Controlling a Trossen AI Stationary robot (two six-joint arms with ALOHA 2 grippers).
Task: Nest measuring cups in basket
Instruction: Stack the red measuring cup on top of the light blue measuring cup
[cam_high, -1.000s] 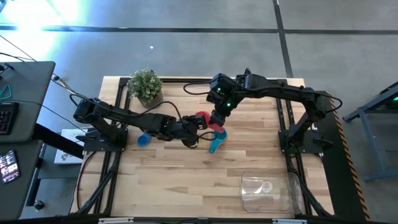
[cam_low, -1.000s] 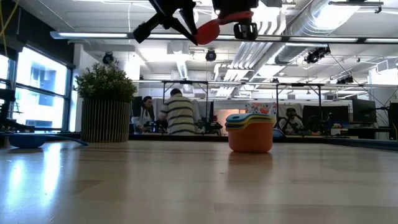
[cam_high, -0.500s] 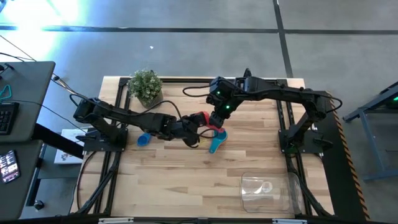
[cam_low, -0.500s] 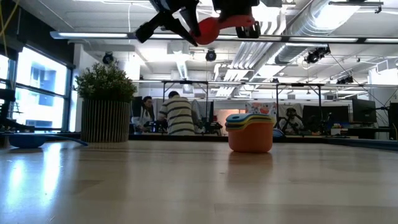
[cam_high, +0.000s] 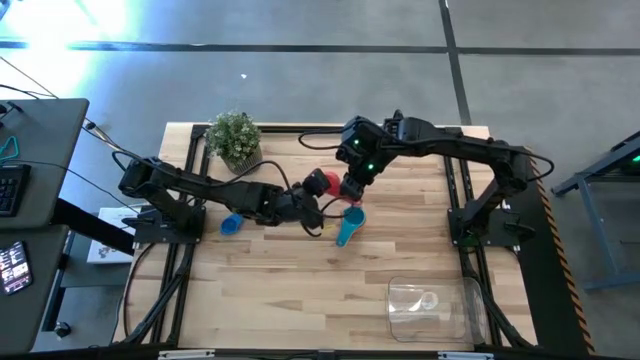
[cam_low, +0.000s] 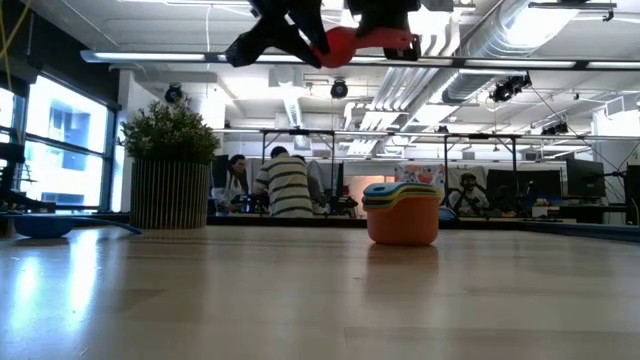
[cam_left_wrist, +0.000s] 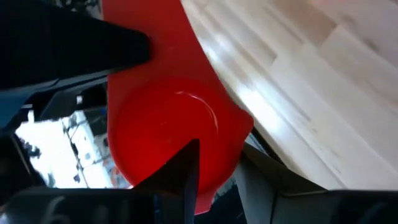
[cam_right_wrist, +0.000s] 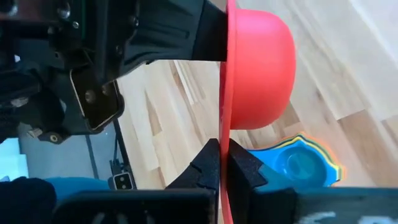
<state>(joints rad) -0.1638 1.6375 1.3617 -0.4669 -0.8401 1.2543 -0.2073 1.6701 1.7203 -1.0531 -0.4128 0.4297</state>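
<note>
Currently the red cup (cam_high: 322, 184) is held mid-air at worktop centre, left gripper (cam_high: 308, 203) jaws open and right gripper (cam_high: 350, 187) jaws clamped on it. Stack (cam_high: 346, 224) sits at 5 o'clock, basket (cam_high: 432, 305) further out. Advice: keep one grip free while lowering, bowl upright.

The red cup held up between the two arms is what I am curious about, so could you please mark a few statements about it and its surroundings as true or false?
1. The red cup is raised off the table. True.
2. Both the left tool and the right tool grip it. False: only the right tool does.
3. The basket holds the stack of nested cups. False: the stack stands on the table, apart from the basket.
4. The blue cup is nested in the stack. False: it lies alone near the left arm.
</note>
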